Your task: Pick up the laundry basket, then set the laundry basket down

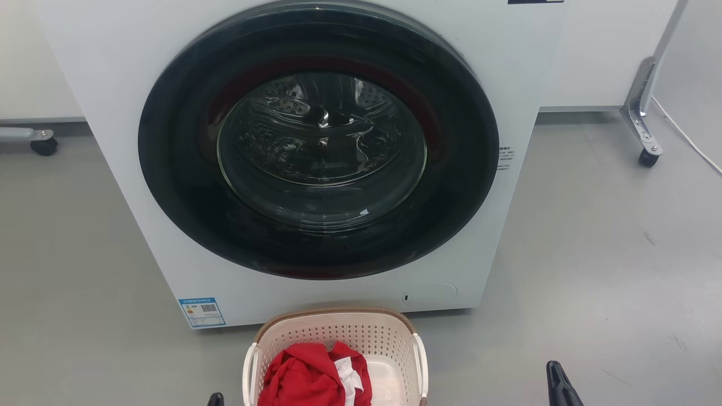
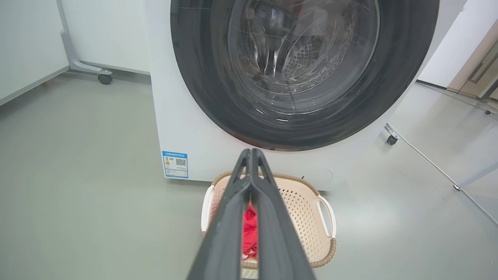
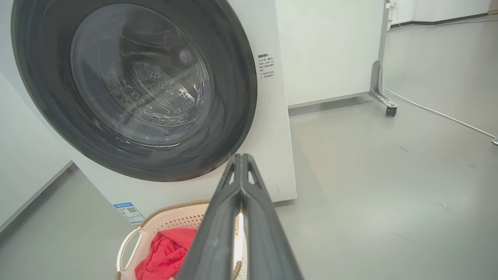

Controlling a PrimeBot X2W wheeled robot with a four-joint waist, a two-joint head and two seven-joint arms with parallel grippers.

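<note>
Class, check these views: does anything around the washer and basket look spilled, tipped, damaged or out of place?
Nothing stands out. The cream perforated plastic laundry basket stands upright on the grey floor before the white front-loading washer, whose round door is shut; the crumpled red cloth lies inside the basket.

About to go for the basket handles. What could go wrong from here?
1. Both the left gripper and right gripper are shut; unopened, they may shove the white handles rather than grasp them.
2. The laundry basket sits close before the washer; a forward swing could bump it.
3. The red garment lies heaped toward one side, so the lift may tilt.
</note>
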